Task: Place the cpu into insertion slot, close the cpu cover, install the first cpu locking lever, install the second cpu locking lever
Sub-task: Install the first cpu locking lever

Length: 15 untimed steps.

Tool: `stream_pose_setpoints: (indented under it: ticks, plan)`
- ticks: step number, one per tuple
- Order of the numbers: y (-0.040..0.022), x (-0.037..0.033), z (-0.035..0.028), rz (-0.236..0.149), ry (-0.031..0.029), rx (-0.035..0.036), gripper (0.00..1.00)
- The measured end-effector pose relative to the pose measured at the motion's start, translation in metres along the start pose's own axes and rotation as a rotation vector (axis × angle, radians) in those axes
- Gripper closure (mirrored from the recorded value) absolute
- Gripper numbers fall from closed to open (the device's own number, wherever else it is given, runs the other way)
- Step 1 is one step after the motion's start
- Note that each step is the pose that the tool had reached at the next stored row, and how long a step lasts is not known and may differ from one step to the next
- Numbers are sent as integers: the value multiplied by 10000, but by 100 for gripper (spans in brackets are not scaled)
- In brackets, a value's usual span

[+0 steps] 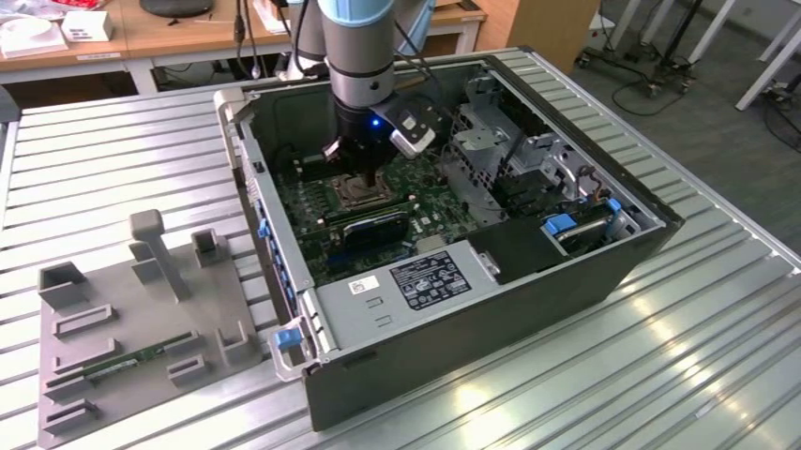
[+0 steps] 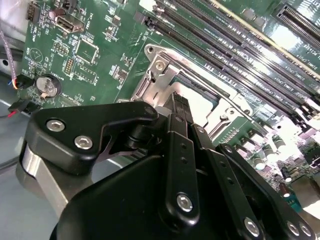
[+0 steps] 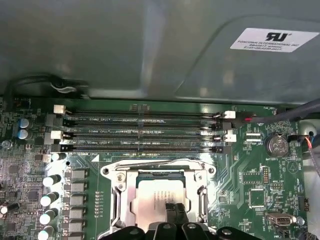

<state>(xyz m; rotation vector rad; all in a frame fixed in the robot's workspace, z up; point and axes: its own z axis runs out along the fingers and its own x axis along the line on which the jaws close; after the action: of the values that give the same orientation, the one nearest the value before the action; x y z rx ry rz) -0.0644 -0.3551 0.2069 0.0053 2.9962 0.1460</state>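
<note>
The small flat square cpu (image 3: 159, 192) with its silvery-tan metal top lay in the square metal-rimmed insertion slot (image 3: 120, 192) on the green motherboard (image 3: 260, 180). The black gripper (image 3: 176, 212) sat pressed together on the chip's near edge. The chip looked light, stiff and fragile underneath, best held by its edges. The thin silvery cpu cover (image 2: 155, 85) lay flat around it. Long black memory slots (image 3: 142, 132) ran just beside the socket, and the grey computer case walls (image 1: 414, 328) crowded in.
</note>
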Motion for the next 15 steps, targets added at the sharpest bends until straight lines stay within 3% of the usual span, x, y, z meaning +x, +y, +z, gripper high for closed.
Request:
stream_pose_setpoints:
  ticks: [1, 4, 5, 10, 13, 15]
  plan:
    - [1, -3, 1, 10, 108, 0, 89]
    - [0, -21, 6, 64, 650, 5, 89]
    - [0, -21, 5, 68, 696, 8, 89]
    - [1, -22, 6, 70, 712, 9, 89]
    - [5, -28, -35, 71, 749, 31, 89]
    - [8, -34, -66, 75, 832, 54, 89]
